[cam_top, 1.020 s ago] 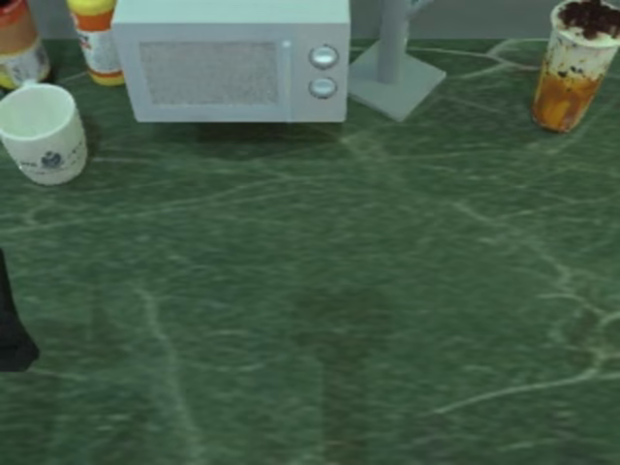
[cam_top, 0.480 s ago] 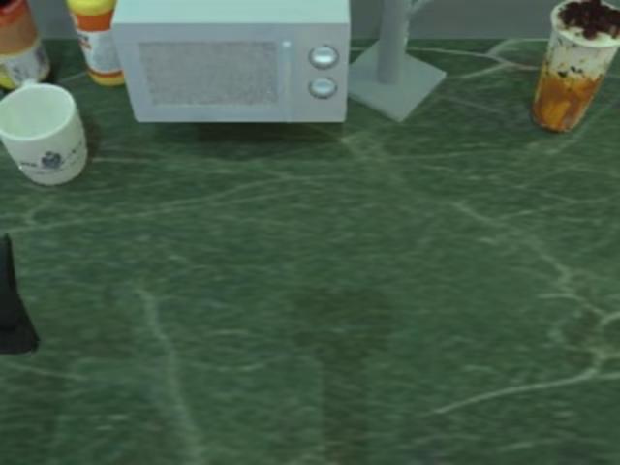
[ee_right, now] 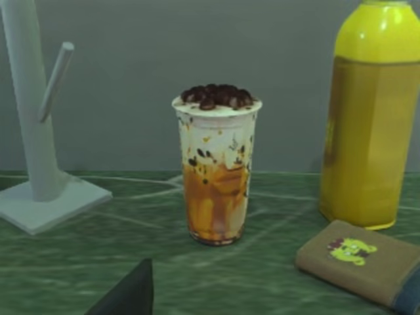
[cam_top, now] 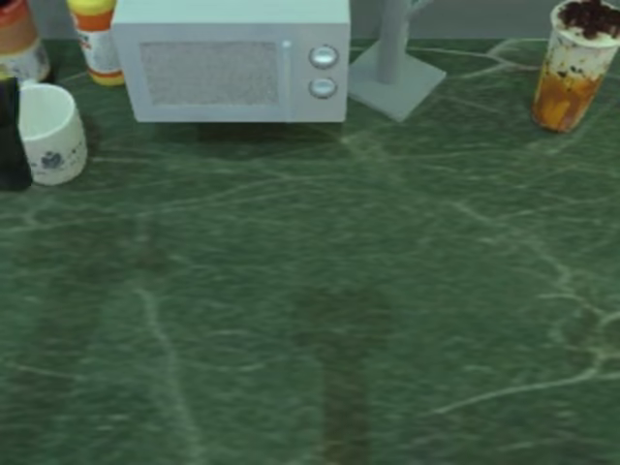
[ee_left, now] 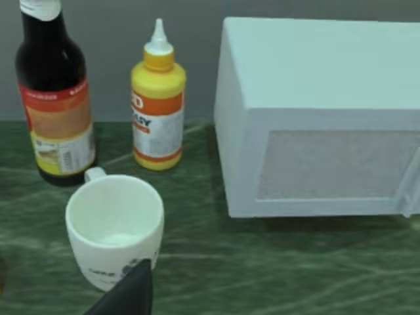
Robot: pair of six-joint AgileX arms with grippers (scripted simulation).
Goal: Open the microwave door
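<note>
Standing at the far edge of a green marbled table (cam_top: 320, 291), left of centre, the pale microwave (cam_top: 231, 58) faces forward with the microwave door (cam_top: 208, 73) flat against its front and two silver knobs (cam_top: 324, 72) to the door's right. At the table's far left, the left gripper (cam_top: 12, 136) appears as a dark shape just beside a white mug (cam_top: 50, 131); whether its fingers are together or apart cannot be told. Behind the mug stand a dark bottle (ee_left: 56, 98) and a yellow squeeze bottle (ee_left: 157, 105). A grey stand (cam_top: 395, 73) sits right of the microwave, and a layered drink cup (cam_top: 573, 63) at far right. The right wrist view also shows a large yellow bottle (ee_right: 371, 111), a small brown wallet (ee_right: 357, 261), and one dark finger (ee_right: 128, 292) of the right gripper.
</note>
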